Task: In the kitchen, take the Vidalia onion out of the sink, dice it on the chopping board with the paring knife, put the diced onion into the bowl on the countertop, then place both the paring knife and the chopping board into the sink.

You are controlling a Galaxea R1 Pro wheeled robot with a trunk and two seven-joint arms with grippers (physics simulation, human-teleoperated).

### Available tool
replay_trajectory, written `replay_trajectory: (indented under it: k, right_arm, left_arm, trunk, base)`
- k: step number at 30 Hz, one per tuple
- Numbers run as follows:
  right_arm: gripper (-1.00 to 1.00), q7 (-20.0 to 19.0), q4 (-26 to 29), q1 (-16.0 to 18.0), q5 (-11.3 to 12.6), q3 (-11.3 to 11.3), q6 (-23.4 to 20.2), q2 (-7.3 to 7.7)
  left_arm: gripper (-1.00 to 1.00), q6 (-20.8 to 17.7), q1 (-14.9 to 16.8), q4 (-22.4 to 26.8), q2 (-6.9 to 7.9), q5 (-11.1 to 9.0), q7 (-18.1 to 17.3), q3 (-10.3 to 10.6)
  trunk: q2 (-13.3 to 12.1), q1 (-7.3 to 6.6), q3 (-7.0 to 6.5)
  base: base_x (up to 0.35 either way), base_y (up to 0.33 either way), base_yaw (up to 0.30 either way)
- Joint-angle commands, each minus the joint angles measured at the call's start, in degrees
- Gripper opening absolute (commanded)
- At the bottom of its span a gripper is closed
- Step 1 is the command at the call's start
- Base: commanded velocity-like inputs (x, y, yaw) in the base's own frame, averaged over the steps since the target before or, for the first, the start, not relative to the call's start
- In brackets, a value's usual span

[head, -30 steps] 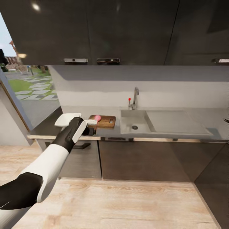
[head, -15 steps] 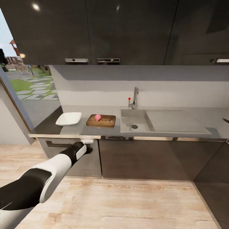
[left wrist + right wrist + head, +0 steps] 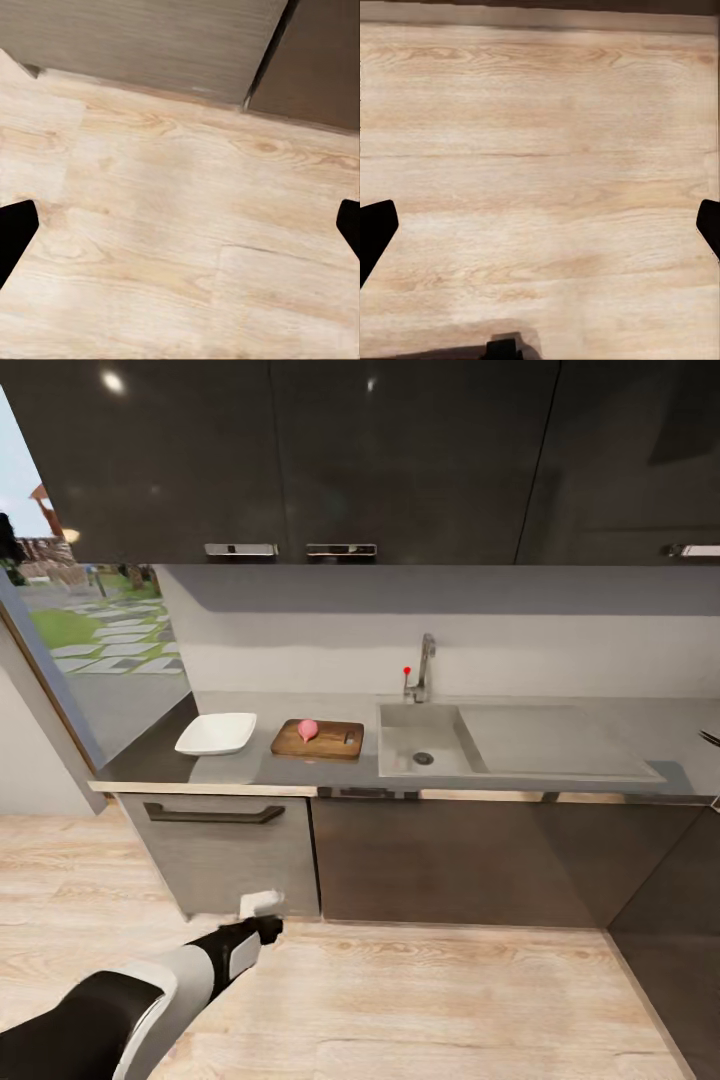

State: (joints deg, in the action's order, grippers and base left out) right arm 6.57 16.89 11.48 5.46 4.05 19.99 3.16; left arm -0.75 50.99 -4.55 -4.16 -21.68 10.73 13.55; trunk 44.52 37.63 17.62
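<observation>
I'm holding my left fingers (image 3: 15, 232) and right fingers (image 3: 375, 225) spread and empty over the floor (image 3: 420, 1000), while the onion (image 3: 308, 730) is sitting on the board (image 3: 335, 743) beside the sink (image 3: 425, 745), so the knife should come next, gripped by its handle.

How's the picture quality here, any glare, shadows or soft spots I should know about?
Head view: bright light spots glare on the glossy upper cabinets, a shadow band runs along the wall under them, and the chopping board and bowl look small and soft. Left wrist view: evenly lit wood floor, slightly blurred. Right wrist view: a dark shadow at the floor's edge.
</observation>
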Motion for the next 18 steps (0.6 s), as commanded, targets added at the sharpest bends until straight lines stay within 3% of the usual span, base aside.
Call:
replay_trajectory:
  k: [1,4,7,9,12,15,16,18]
  right_arm:
    - [1.00,0.32,1.20,0.03,0.54,0.44,0.13,0.09]
    - [1.00,0.42,3.62,0.07,0.45,0.48,-0.40,0.15]
    - [1.00,0.45,5.11,0.18,0.39,0.50,-1.88,0.17]
    - [1.00,0.46,6.78,0.28,0.35,0.52,-4.18,0.12]
    - [1.00,0.46,10.34,0.35,0.29,0.52,-6.51,0.10]
    - [1.00,0.46,13.96,0.37,0.27,0.52,-8.28,0.09]
    - [1.00,0.46,16.02,0.38,0.26,0.52,-10.31,0.09]
    - [1.00,0.44,16.52,0.37,0.26,0.57,-10.87,0.11]
  left_arm:
    - [1.00,0.29,-1.36,-0.10,-0.01,-0.40,0.10,0.51]
    - [1.00,1.84,-4.88,-0.11,0.01,-0.38,0.08,0.51]
    - [1.00,7.65,-7.83,-0.16,0.02,-0.36,0.08,0.51]
    - [1.00,17.69,-11.36,-0.18,0.04,-0.32,0.08,0.51]
    - [1.00,27.64,-15.83,-0.24,0.11,-0.30,0.16,0.50]
    - [1.00,34.76,-19.66,-0.27,0.74,-0.29,0.28,0.51]
    - [1.00,43.46,-22.10,-0.27,1.38,-0.29,0.32,0.51]
    - [1.00,47.78,-23.26,-0.28,1.49,-0.29,0.33,0.51]
  trunk:
    - [0.06,0.01,0.07]
    - [0.06,0.01,0.07]
    - [0.06,0.01,0.07]
    - [0.06,0.01,0.07]
    - [0.06,0.01,0.07]
    - [0.06,0.01,0.07]
    - [0.06,0.01,0.07]
    - [0.06,0.01,0.07]
  base:
    - [0.000,0.000,0.000]
    - [0.000,0.000,0.000]
    - [0.000,0.000,0.000]
    - [0.000,0.000,0.000]
    - [0.000,0.000,0.000]
    - [0.000,0.000,0.000]
    - [0.000,0.000,0.000]
    - [0.000,0.000,0.000]
